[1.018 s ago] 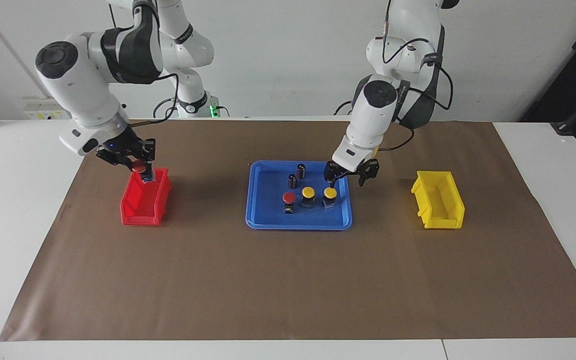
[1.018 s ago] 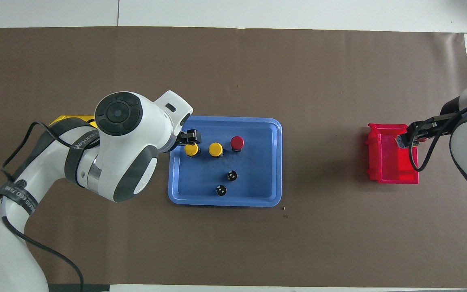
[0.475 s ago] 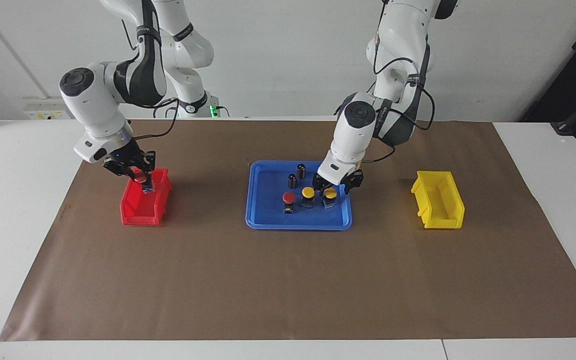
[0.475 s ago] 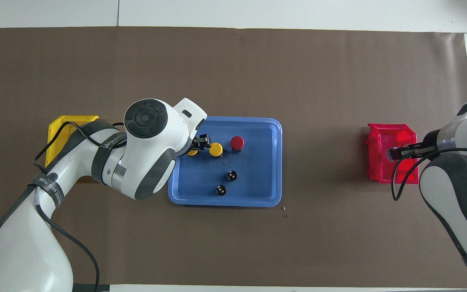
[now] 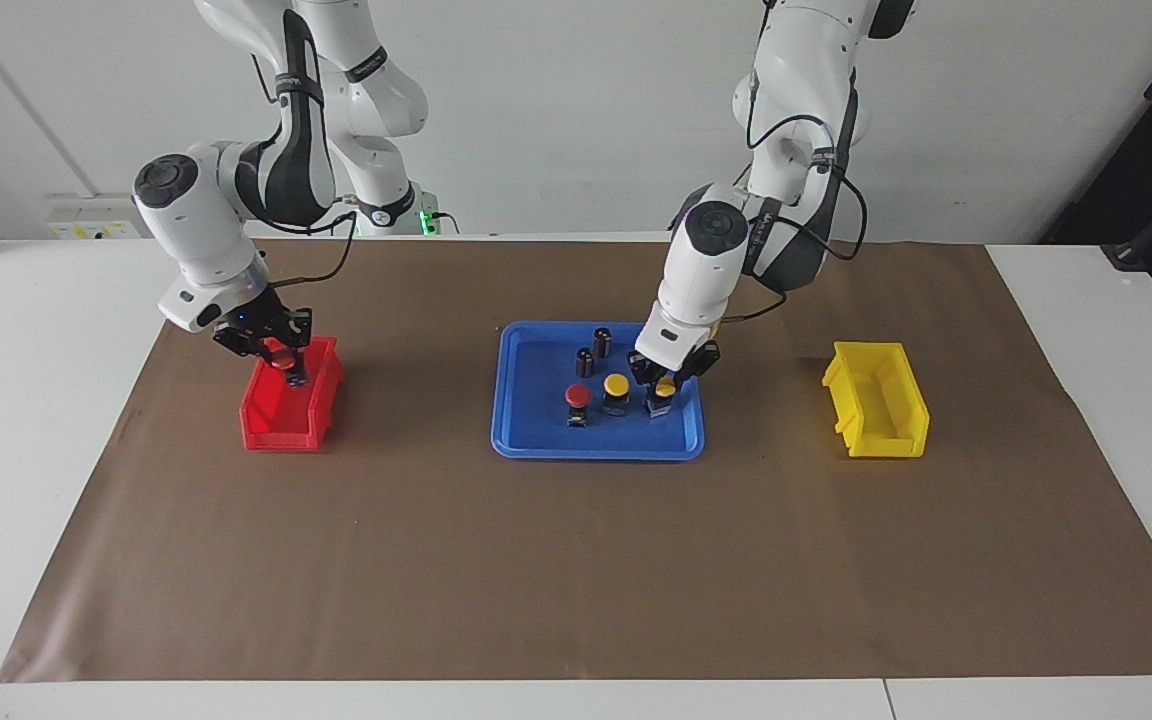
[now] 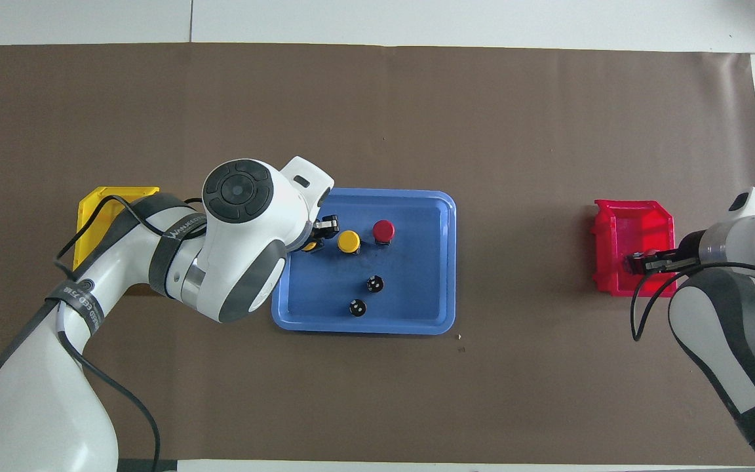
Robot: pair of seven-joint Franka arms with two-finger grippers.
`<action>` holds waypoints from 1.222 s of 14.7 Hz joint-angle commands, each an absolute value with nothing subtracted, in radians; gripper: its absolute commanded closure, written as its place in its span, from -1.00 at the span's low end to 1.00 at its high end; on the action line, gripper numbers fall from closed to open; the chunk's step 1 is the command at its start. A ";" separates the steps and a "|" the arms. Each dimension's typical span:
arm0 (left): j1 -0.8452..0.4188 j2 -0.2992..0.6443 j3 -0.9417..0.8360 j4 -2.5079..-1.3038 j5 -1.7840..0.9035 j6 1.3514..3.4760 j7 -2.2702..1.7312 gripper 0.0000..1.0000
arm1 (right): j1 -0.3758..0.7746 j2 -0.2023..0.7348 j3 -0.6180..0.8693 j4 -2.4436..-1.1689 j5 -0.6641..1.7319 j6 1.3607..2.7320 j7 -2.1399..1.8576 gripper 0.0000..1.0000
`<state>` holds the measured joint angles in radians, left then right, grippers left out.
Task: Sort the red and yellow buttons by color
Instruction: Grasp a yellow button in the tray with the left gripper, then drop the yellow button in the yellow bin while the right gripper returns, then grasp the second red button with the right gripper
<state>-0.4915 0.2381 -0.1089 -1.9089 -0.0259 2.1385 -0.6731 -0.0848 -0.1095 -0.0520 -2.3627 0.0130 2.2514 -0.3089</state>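
On the blue tray [image 5: 536,440] [image 6: 417,321] a red button [image 5: 578,395] [image 6: 383,230] and two yellow buttons stand in a row. My left gripper [image 5: 667,380] [image 6: 317,237] is down and shut on the yellow button [image 5: 665,386] [image 6: 312,247] at the row's end toward the left arm, one finger on each side. The other yellow button [image 5: 616,385] [image 6: 349,241] stands in the middle. My right gripper [image 5: 282,358] [image 6: 639,263] is shut on a second red button [image 5: 279,352] and holds it low over the red bin [image 5: 281,425] [image 6: 633,213].
Two dark cylinders [image 5: 602,340] [image 6: 374,283] with silvery tops stand in the tray, nearer to the robots than the buttons. A yellow bin [image 5: 876,415] [image 6: 99,203] sits toward the left arm's end, partly under the left arm in the overhead view. Brown paper covers the table.
My left gripper has come down from above the tray onto the end yellow button. My right gripper has lowered the red button over the red bin.
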 commanded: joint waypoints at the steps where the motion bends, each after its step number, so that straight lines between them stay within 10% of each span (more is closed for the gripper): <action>1: -0.436 0.180 -0.091 -1.821 -0.012 1.963 -0.613 0.97 | -0.092 -0.141 -0.044 -2.411 0.020 2.286 -0.307 0.48; 3: -0.376 0.126 -0.087 -1.815 -0.012 1.869 -0.493 0.97 | -0.094 -0.138 -0.044 -2.424 0.020 2.312 -0.313 0.33; 5: -0.294 0.082 -0.081 -1.818 -0.009 1.829 -0.410 0.97 | -0.092 -0.135 -0.046 -2.416 0.018 2.303 -0.318 -0.60; 7: -0.189 0.042 -0.081 -1.831 0.000 1.789 -0.240 0.97 | -0.100 -0.111 -0.046 -2.309 0.018 2.181 -0.321 -0.91; 11: -0.034 0.028 -0.081 -1.853 0.034 1.802 0.088 0.97 | 0.025 0.004 -0.031 -1.944 0.020 1.910 -0.203 -0.99; 18: 0.046 -0.044 -0.081 -2.118 0.034 2.043 0.199 0.97 | 0.492 0.216 -0.029 -1.832 0.008 2.175 0.468 -0.94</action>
